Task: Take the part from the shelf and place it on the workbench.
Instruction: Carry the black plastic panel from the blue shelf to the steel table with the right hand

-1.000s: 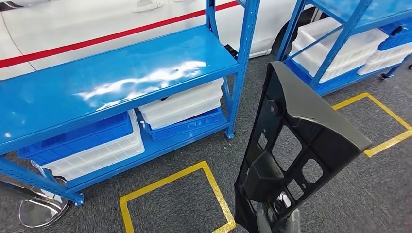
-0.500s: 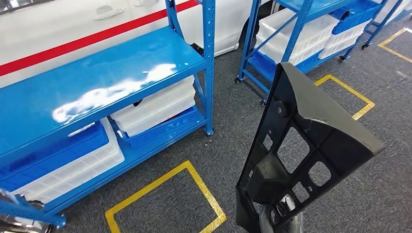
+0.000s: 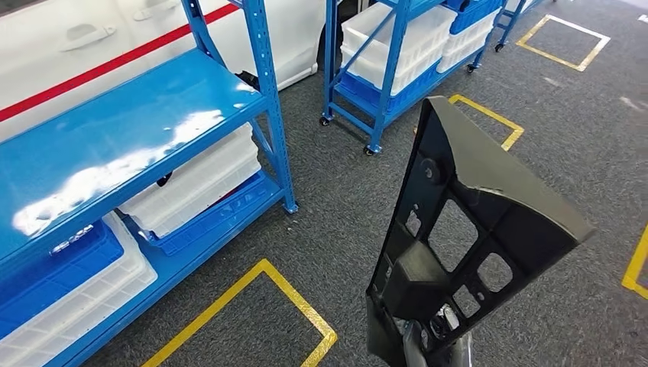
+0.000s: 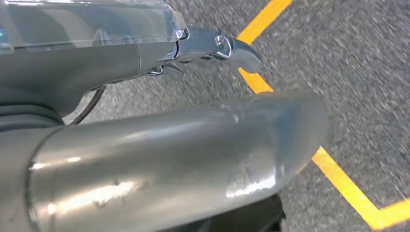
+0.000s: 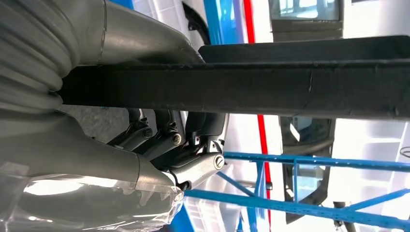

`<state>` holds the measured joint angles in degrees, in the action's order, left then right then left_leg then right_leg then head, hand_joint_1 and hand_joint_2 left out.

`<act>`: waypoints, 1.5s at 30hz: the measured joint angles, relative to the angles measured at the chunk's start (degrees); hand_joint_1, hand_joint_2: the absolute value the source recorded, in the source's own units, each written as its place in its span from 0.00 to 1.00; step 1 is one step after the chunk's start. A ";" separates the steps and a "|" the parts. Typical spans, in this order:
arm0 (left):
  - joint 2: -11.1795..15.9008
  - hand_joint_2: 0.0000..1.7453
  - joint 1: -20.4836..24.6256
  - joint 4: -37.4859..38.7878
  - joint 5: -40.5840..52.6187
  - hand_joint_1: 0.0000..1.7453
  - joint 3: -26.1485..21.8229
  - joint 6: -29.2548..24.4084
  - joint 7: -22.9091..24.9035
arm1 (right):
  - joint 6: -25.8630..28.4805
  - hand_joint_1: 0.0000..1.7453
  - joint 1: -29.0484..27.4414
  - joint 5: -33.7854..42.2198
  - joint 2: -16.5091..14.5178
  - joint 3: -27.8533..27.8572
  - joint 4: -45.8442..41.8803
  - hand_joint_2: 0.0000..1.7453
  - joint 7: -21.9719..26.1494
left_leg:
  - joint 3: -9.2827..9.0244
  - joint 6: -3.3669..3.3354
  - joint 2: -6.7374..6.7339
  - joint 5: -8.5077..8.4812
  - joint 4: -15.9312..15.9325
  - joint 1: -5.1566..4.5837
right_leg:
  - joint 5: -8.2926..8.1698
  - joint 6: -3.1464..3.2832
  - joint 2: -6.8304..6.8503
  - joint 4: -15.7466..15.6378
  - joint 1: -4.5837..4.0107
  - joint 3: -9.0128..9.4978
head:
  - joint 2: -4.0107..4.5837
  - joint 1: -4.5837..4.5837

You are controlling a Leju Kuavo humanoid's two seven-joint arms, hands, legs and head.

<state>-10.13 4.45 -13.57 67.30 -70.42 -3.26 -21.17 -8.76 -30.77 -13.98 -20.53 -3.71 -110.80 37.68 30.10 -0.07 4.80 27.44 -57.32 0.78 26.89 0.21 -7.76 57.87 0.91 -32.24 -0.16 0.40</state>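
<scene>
A large black plastic part (image 3: 474, 229), ribbed and with several cut-outs, stands upright in the lower right of the head view. My right hand (image 3: 437, 342) grips it at its lower end. In the right wrist view its dark fingers (image 5: 183, 145) are curled around the part's black edge (image 5: 290, 82). My left hand (image 4: 169, 159) hangs over the grey carpet with nothing in it, and its fingers (image 4: 227, 46) lie apart from the thick thumb.
A blue shelf (image 3: 115, 138) with white and blue bins (image 3: 191, 187) on its lower level stands to the left, in front of a white car (image 3: 115, 38). A second wheeled blue rack (image 3: 390, 53) stands behind. Yellow tape squares (image 3: 252, 321) mark the grey carpet.
The whole view has swung to the right: the blue shelf has slid left and the second rack has come towards the middle. The part stays gripped in my right hand.
</scene>
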 joint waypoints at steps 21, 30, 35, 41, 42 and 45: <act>0.09 0.00 0.28 0.00 0.57 0.00 0.04 0.83 0.13 | -0.02 1.00 1.20 -2.17 -0.02 -0.88 0.13 1.00 0.00 | 3.71 1.33 -5.49 7.84 -11.77 -0.18 | -0.41 1.87 7.28 -1.12 -0.48 0.57 | 0.01 0.42; 0.59 0.00 0.19 0.02 0.46 0.00 -0.06 1.13 0.89 | 3.89 1.00 3.14 -3.89 1.17 -2.70 1.43 1.00 0.00 | -0.14 1.06 0.06 1.25 -1.10 0.54 | -0.26 0.10 0.78 1.03 -0.31 -1.05 | 0.01 0.37; 0.91 0.00 0.39 0.02 0.49 0.00 -0.11 1.54 0.87 | 4.89 1.00 4.39 -4.22 2.38 -4.05 2.24 1.00 0.00 | -0.28 -1.03 -3.80 0.29 -0.21 0.33 | 3.51 -1.17 5.66 7.51 -0.27 -4.72 | 0.01 0.92; 1.17 0.00 0.35 0.02 0.51 0.00 -0.11 1.79 0.91 | 5.27 1.00 5.15 -4.42 3.13 -4.99 3.00 1.00 0.00 | -0.34 -1.07 -8.63 0.58 -0.25 -0.22 | 2.94 -1.17 8.79 10.03 -0.19 -5.18 | 0.01 1.08; 1.18 0.00 0.40 0.02 0.52 0.00 -0.11 1.82 0.90 | 5.28 1.00 5.28 -4.42 3.21 -5.12 3.04 1.00 0.00 | -0.50 -0.89 -9.20 0.72 -0.24 -0.32 | 1.67 -0.84 10.01 6.10 -0.48 -2.97 | 0.01 1.07; 1.23 0.00 0.53 0.01 0.61 0.00 -0.11 1.84 0.82 | 5.35 1.00 5.69 -4.41 3.49 -5.69 3.08 1.00 0.00 | -0.91 -0.04 -10.66 1.07 -0.24 -0.61 | 0.72 0.20 11.50 0.91 -1.29 -0.46 | 0.01 1.03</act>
<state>-8.90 4.98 -13.56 67.90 -70.53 -1.42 -20.35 -3.41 -25.08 -18.39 -17.04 -9.39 -107.72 37.68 29.20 -0.11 -5.86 28.52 -57.56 0.16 27.61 0.41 3.75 58.77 -0.39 -32.71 -0.15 1.43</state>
